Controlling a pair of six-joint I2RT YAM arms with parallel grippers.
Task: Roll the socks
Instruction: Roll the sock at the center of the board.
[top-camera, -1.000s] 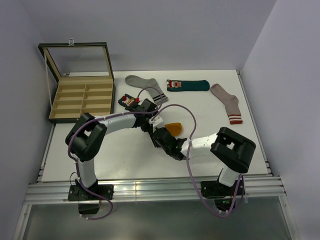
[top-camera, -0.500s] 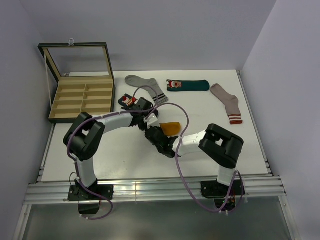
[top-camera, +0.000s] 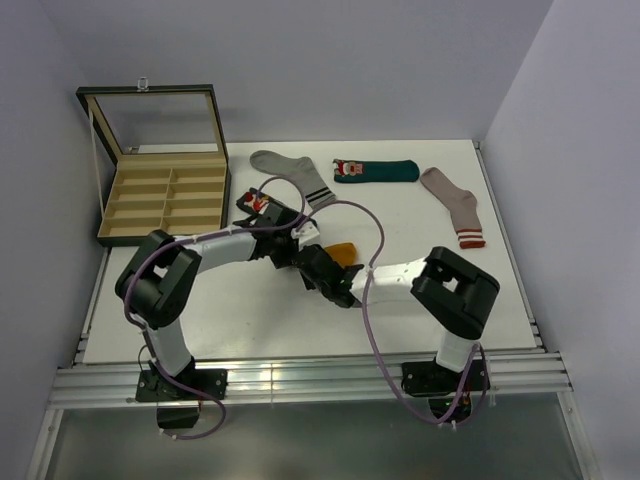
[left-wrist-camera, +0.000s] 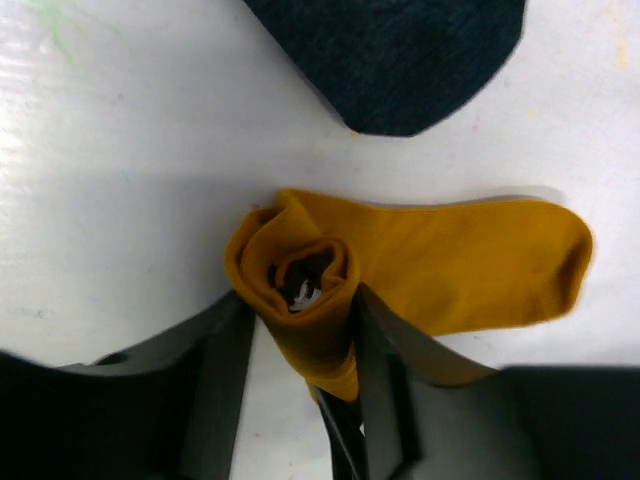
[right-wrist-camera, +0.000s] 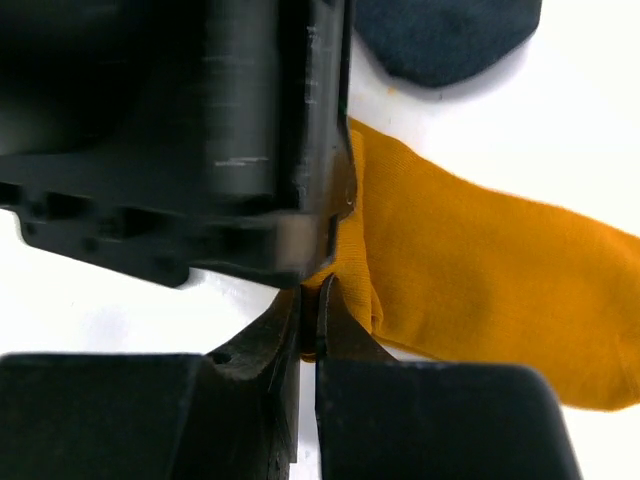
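Mid-surface (top-camera: 250, 310), both arms have edged left within a second, and less of the mustard sock (left-wrist-camera: 450, 260) lies flat, so rolling is advancing. The left tool (left-wrist-camera: 300, 300) opens around the roll, just below the navy sock (left-wrist-camera: 400, 50). The right tool (right-wrist-camera: 310, 310), nearly closed, pinches its edge.

- Mustard-orange sock (top-camera: 343, 250): the flat part seen from above is shorter than a second ago. Its free end has drawn left, and the sock now lies slightly further left and far on the counter (top-camera: 250, 320).
- Left end effector (left-wrist-camera: 300, 300): has come nearer across the counter.
- Left elbow (top-camera: 155, 282): swung left and near, step by step through the sequence.
- Right end effector (right-wrist-camera: 310, 300): shifted left, then slightly far, closing up against the left one.
- Right elbow (top-camera: 458, 290): went left half a second ago, now partly back right.
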